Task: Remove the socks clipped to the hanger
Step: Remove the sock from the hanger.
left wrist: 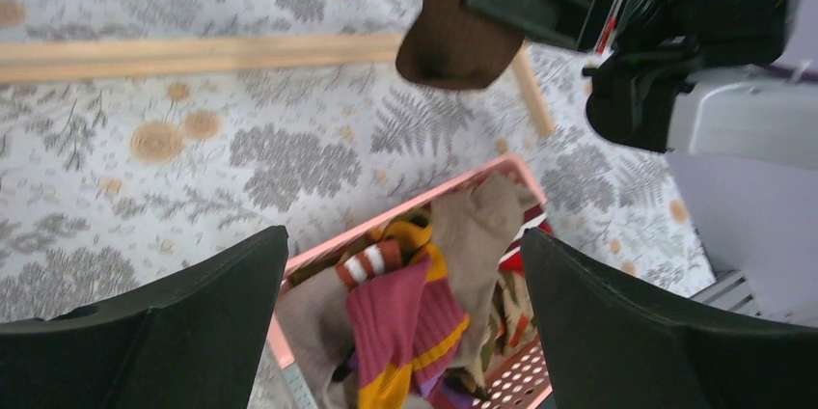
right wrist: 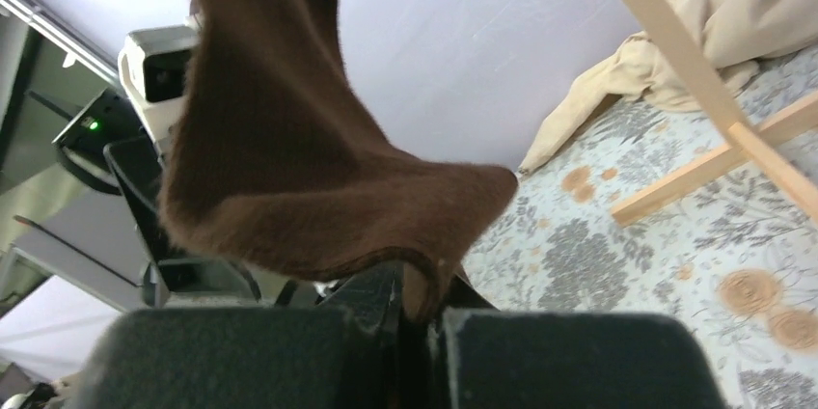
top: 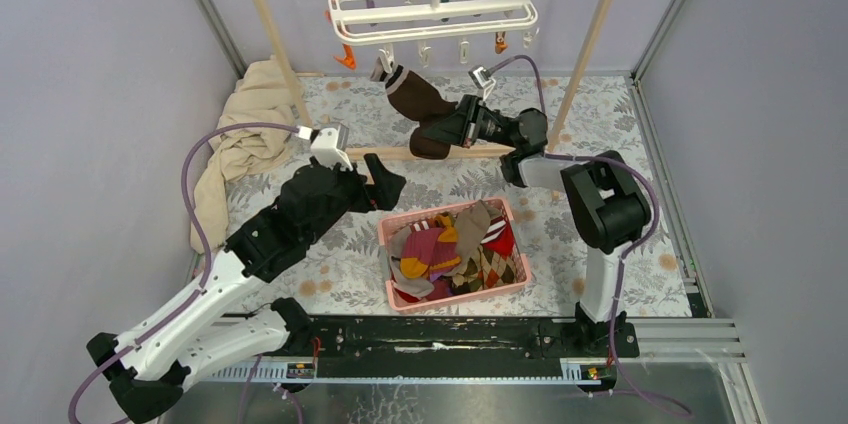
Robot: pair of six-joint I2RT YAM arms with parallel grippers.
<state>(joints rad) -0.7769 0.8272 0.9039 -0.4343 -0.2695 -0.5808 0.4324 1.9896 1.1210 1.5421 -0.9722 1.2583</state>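
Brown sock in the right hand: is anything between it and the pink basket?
Only its clip: the brown sock is held at the cuff by the hanger. The open left hand hovers by the basket, left of the path.

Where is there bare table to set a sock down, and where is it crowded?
Free: between the basket and the left arm; right of the right arm; at the back, between the beige cloth and the brown sock. Crowded: the middle, where the open left gripper and the right gripper clamping that sock meet behind the basket.
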